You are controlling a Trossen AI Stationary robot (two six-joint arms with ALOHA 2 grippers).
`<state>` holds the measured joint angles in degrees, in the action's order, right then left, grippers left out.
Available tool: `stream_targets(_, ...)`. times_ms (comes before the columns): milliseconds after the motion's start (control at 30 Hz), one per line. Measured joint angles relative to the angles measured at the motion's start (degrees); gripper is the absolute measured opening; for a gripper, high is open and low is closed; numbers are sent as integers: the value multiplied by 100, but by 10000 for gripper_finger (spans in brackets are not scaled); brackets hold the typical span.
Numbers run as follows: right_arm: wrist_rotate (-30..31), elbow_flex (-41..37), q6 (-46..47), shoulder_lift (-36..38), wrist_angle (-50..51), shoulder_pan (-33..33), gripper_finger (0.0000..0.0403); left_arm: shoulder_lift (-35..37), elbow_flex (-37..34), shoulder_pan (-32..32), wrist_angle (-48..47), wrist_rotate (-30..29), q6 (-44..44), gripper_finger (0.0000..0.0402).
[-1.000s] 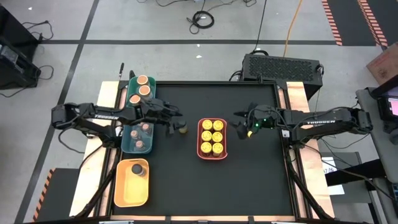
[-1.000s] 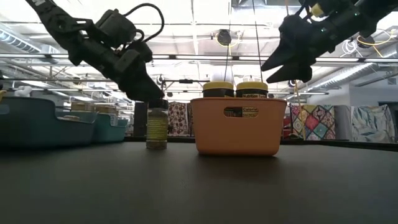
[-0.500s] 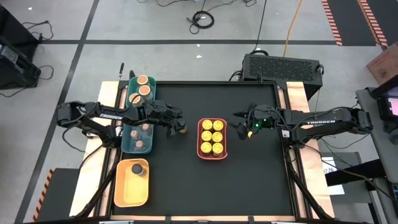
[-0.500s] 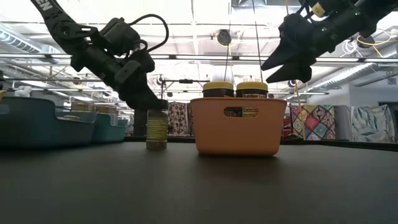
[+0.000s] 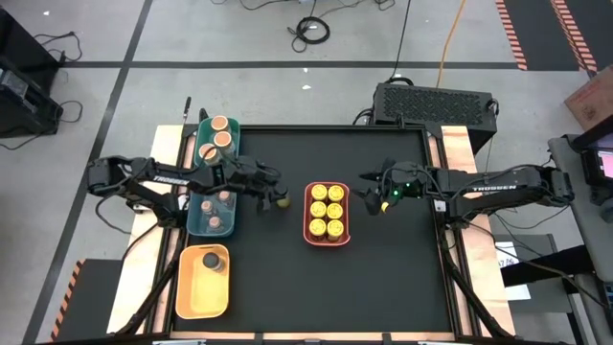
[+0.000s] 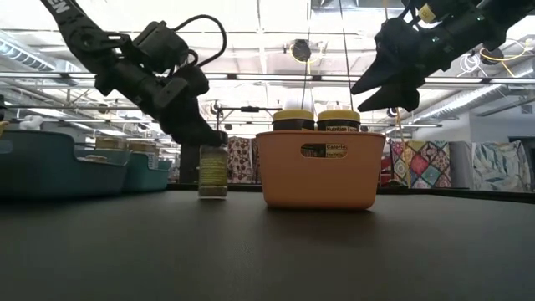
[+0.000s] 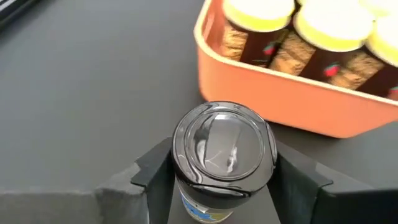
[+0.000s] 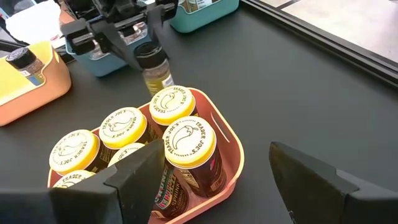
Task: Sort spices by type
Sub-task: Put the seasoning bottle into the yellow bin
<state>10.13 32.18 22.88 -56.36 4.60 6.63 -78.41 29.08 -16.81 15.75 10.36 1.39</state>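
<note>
A small jar with a dark lid (image 7: pixel 224 146) stands upright on the black table (image 5: pixel 383 278), just left of the coral tray (image 5: pixel 308 213). My left gripper (image 7: pixel 221 186) reaches it from the left and is shut on it (image 6: pixel 213 171). The coral tray holds several yellow-lidded jars (image 8: pixel 180 137). My right gripper (image 8: pixel 214 155) hangs open above the tray's right side (image 6: pixel 372 92), touching nothing. My left gripper pinches the dark-lidded jar between its two fingers, on the jar's upper sides just under the lid (image 7: pixel 186 198). The fingers (image 7: pixel 155 180) come slanting down from the table's left. The jar stands upright with its base on the table (image 6: pixel 213 196).
Along the left edge stand a green tray (image 5: pixel 204 134) with tan-orange lids, a teal tray (image 5: pixel 194 216) with small pinkish lids and a yellow tray (image 5: pixel 192 287) with one dark-lidded jar (image 5: pixel 213 261). The table's near half and its right side are bare.
My left gripper has sunk a little and edged toward the dark-lidded jar, so its fingertips now stand at the jar's top instead of just above it. The jar still stands on the table.
</note>
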Motion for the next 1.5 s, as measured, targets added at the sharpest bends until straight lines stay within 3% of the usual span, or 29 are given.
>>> stream_targets(267,2,2,2,0,31,0,283,521,0,248,-64,622,165,206)
stream_targets(633,8,2,132,-2,33,-7,283,2435,0,1028,-1501,1678,1160,206)
stream_targets(1067,35,4,988,-288,-235,-36,283,3959,0,2845,-2554,1650,1882,208)
stream_targets(1367,21,13,1670,-825,-1193,-336,283,4096,0,4480,-3018,1541,1682,208)
stream_targets(1500,18,11,1953,-1000,-1721,-488,283,4098,0,5104,-3413,1019,1201,208)
